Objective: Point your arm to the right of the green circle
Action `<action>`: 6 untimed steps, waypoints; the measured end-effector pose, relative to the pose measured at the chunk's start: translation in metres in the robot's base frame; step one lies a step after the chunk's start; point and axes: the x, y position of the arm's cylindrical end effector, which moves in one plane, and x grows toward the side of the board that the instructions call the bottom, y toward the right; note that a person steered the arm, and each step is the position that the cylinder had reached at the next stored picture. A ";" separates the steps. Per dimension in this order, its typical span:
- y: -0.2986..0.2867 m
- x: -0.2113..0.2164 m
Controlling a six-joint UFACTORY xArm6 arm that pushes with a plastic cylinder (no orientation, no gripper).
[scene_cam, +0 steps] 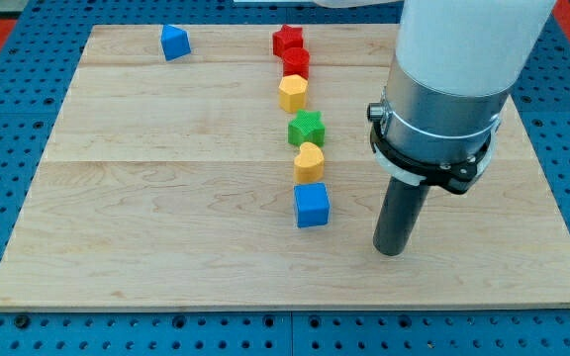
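My tip (391, 250) rests on the wooden board (166, 198), at the view's lower right. It stands to the right of the blue cube (312, 205) with a gap between them. A line of blocks runs up the middle: the blue cube, a yellow heart (309, 160), a green star (307, 128), a yellow hexagon (293, 92), a red rounded block (296, 61) and a red star (287, 40). No green circle shows. The arm's wide body (453, 79) hides the board's upper right.
A second blue block (174, 42) lies alone near the view's top left. The board sits on a blue perforated surface (8, 148), with its edges on all sides.
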 end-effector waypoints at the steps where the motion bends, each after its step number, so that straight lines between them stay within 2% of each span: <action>1: 0.016 0.000; 2: 0.032 -0.013; 4: 0.071 -0.174; 5: 0.141 -0.247; 6: 0.182 -0.325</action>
